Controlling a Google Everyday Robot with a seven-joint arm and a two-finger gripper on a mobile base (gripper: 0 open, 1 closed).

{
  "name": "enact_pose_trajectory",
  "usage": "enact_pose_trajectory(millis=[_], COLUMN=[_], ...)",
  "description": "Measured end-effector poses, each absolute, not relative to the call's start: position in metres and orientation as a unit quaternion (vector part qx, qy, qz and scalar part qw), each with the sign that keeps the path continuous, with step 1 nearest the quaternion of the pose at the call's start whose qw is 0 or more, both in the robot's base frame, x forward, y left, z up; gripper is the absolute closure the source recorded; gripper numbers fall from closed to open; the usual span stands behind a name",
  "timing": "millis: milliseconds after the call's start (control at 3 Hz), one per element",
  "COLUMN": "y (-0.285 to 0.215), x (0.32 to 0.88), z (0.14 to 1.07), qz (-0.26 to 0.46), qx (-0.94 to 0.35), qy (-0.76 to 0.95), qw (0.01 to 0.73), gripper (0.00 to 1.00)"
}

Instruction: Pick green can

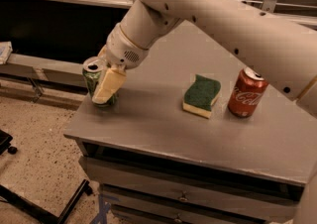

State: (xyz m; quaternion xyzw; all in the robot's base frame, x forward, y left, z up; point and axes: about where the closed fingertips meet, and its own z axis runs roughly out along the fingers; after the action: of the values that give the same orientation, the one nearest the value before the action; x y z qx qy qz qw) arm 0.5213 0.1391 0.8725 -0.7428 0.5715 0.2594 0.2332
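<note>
The green can (92, 77) stands at the table's far left edge, its silver top showing. My gripper (100, 91) reaches down from the upper right and is closing around the can. One cream finger (110, 85) lies across the can's front right side; the other is hidden behind the can. The can's base rests on the table or sits just above it; I cannot tell which.
A green-and-yellow sponge (201, 95) lies mid-table and a red Coca-Cola can (246, 93) stands to its right. The grey table (163, 129) has drawers below. Its left edge is right beside the green can, with speckled floor (34, 143) beyond. My arm (223, 15) spans the upper right.
</note>
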Motion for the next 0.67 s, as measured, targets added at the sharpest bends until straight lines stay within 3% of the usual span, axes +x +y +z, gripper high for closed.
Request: enact_pose_trajectory(millis=[333,667], y=[0.139,0.120], x=[0.521,0.521], z=[0.875,0.885], qz=[0.259,0.252], qx=[-0.743,-0.733], qy=[0.571,0.582], qw=[0.233,0.248], gripper=[0.87,1.00])
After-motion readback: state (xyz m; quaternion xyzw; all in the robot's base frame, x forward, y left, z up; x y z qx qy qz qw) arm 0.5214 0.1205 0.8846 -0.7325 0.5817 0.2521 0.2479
